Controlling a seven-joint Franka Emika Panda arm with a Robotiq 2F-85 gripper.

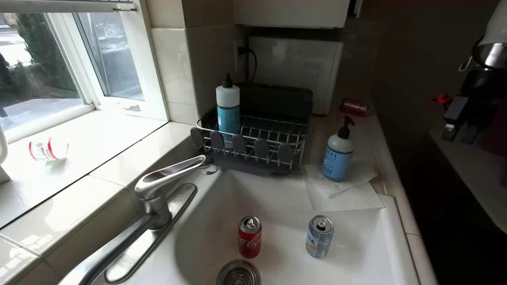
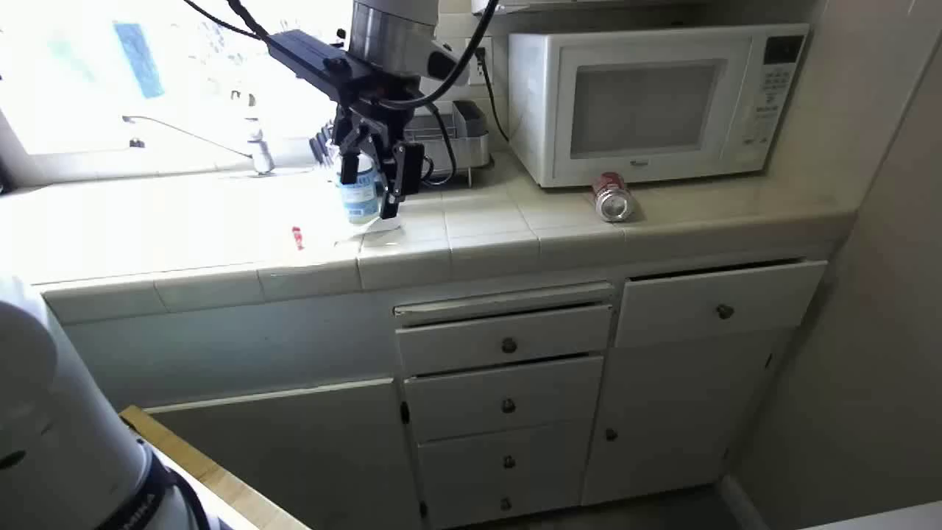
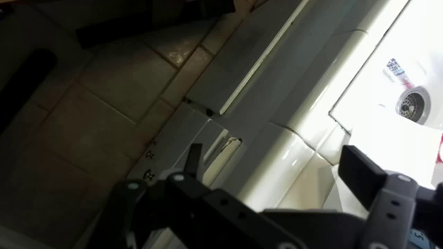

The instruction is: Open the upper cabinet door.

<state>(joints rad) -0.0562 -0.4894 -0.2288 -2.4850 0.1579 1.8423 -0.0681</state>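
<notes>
While higher than the hand, the upper cabinet well apart.

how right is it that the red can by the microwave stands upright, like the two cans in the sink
Not quite: the red can by the microwave lies on its side, as both exterior views show. The Coke can and the pale blue can in the sink do stand upright.

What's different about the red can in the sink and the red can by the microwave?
The sink can stands upright; the microwave can lies on its side. The sink can is beside the drain; the microwave can is on the counter. Both show red and silver.
</notes>
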